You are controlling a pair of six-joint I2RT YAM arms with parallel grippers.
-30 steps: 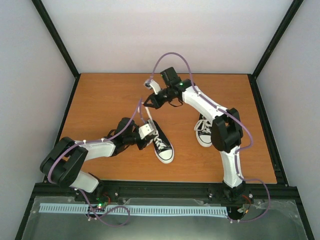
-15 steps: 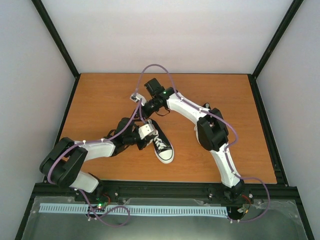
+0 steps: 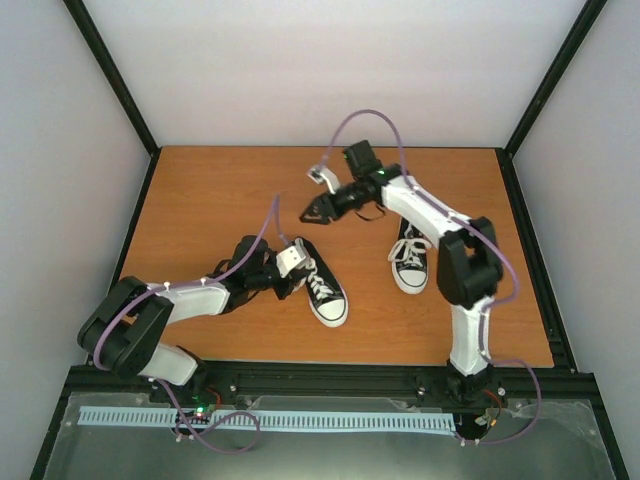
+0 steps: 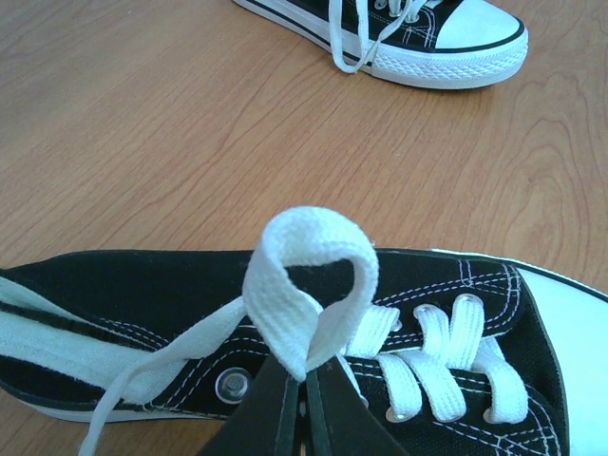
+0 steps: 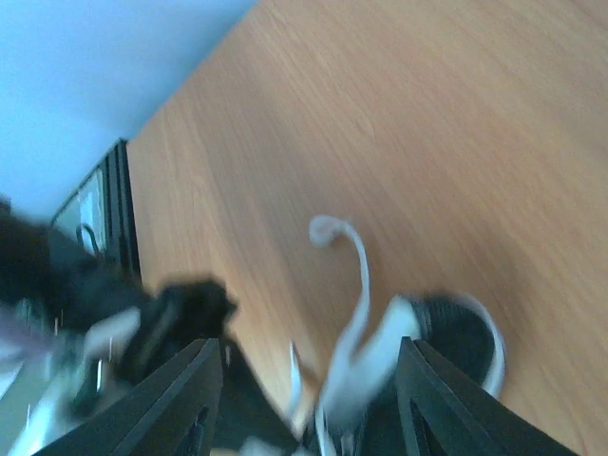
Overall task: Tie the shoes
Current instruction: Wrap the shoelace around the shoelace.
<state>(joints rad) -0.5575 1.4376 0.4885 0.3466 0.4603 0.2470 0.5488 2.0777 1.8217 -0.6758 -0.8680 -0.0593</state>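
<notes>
The left gripper [image 4: 304, 389] pinches an upright loop of white lace [image 4: 313, 228] above a black sneaker [image 4: 171, 285] lying across the wooden table [image 4: 142, 123]. A second sneaker [image 4: 475, 38] sits beyond, well apart.

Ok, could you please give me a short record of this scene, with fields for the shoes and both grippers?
left gripper: shut, pinching the lace loop of the left-hand shoe
right gripper: open, empty, over the table beyond that shoe
other shoe: flat on the table further right, laces loose, untouched
progress: left-hand shoe not yet tied
</notes>
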